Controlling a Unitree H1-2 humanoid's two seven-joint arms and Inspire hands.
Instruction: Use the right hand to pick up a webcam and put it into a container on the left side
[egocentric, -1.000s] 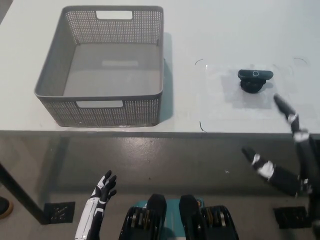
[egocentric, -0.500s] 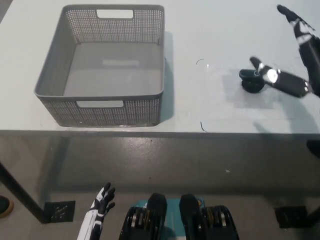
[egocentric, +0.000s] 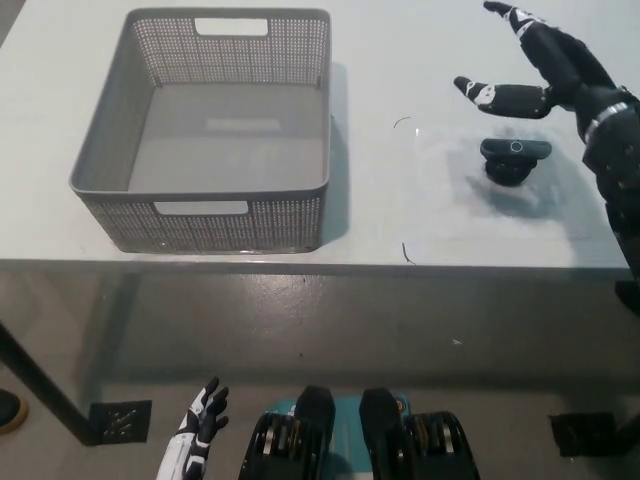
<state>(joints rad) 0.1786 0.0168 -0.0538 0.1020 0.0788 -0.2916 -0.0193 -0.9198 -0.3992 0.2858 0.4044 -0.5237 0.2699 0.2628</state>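
Since half a second ago the right robot hand (egocentric: 545, 65) has been travelling level toward the far side of the bench (egocentric: 400, 220), so that it is now hovering beyond the webcam (egocentric: 514, 158) rather than lying across it, and the webcam is showing in full again. Meanwhile the webcam itself is sitting where it was, on the bench's right part, inside a pale, slightly glossy rectangular patch (egocentric: 450, 190) on the white surface. It is resting on its rounded dark base with its flat bar body on top, lens ring facing up. Nothing is touching it.

Above and just behind it, the right robot hand is spreading wide, fingers apart, one finger pointing toward the picture's left and another reaching toward the top edge; it is holding nothing. Its black forearm is running down along the right edge.

Well apart to the left, the grey perforated basket (egocentric: 200, 215) is standing upright on the bench, a cut-out handle in its near wall and one in its far wall.

Down at the lower left, below the bench edge, the white left robot hand (egocentric: 202, 420) is hanging at rest with fingers loosely spread, holding nothing.
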